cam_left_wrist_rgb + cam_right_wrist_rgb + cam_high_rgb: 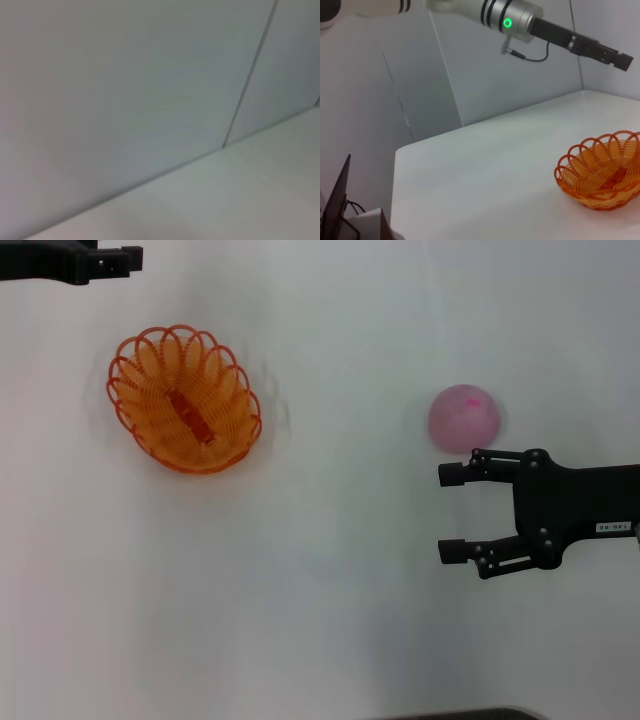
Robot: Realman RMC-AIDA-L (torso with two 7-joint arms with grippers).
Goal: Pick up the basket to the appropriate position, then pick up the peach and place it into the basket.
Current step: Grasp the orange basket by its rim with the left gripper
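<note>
I had the right hand [452, 512] low on the right of the worktop [330, 620], its fingers spread wide and holding nothing; the peach [464, 418] sat just beyond its upper finger, outside the gap, its pink mark up; the basket [184, 400] stood upright well to the left, its long axis running diagonally from far-left to near-right, apart from both hands; the left hand [125, 260] hung at the far left corner, and I couldn't tell its opening.

A plain white table [320, 620] fills the head view, pale grey wall panels [470, 75] stand behind it, and a dark flat panel edge [337, 200] with cables sits lower left in the right wrist view.
</note>
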